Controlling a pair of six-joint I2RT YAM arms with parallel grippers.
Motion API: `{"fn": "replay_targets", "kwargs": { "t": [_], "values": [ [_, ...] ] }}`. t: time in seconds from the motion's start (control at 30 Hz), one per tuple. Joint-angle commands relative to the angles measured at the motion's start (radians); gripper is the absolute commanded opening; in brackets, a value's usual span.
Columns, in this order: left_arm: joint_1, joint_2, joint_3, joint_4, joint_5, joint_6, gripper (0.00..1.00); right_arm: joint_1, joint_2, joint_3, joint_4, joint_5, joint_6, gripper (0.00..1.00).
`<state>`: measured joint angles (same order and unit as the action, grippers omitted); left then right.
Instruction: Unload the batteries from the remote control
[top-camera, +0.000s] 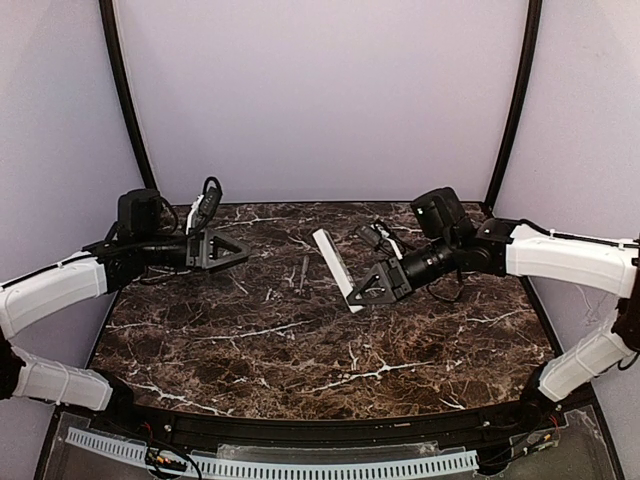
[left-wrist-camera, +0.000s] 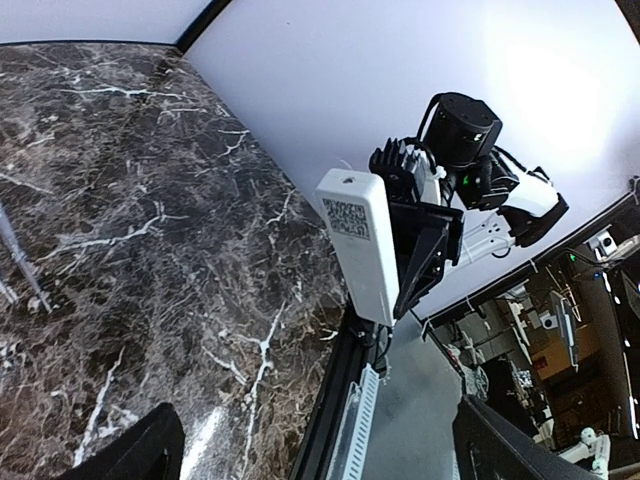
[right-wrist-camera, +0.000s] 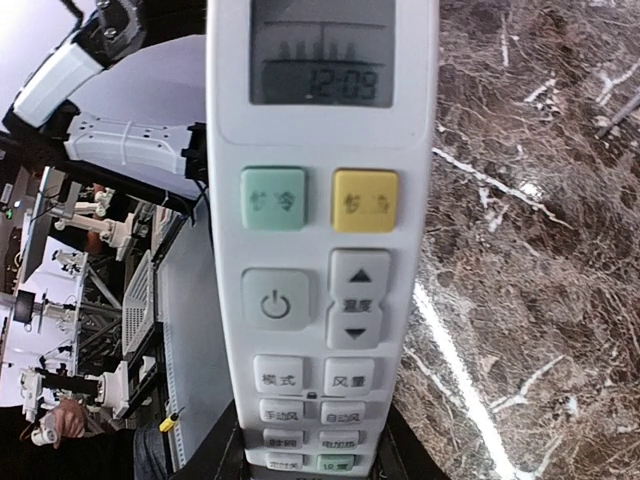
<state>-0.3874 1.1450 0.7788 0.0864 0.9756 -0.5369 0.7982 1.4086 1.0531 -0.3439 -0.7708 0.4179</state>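
The remote control (top-camera: 333, 266) is held tilted above the marble table (top-camera: 300, 360), display showing digits, its lower button end clamped between the right gripper's (top-camera: 366, 291) fingers. Just left of the remote a thin grey rod (top-camera: 303, 272) lies on the table. Farther left, well apart, the left gripper (top-camera: 236, 250) hovers, fingers spread wide and empty.

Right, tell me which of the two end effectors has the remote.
The right end effector: it is closed on one end of the remote control, raised off the table. The left end effector is open, empty, and apart from it.
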Motion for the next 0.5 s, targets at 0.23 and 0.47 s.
{"fn": "replay_targets", "kwargs": {
  "t": [0.23,0.47],
  "values": [
    [-0.115,0.154,0.107,0.370,0.069,-0.167,0.91,0.047,-0.056,-0.037,0.155,-0.175,0.011,0.00],
    [-0.183,0.219,0.159,0.405,0.075,-0.178,0.89,0.067,-0.045,-0.025,0.154,-0.196,-0.007,0.00]
  ]
}}
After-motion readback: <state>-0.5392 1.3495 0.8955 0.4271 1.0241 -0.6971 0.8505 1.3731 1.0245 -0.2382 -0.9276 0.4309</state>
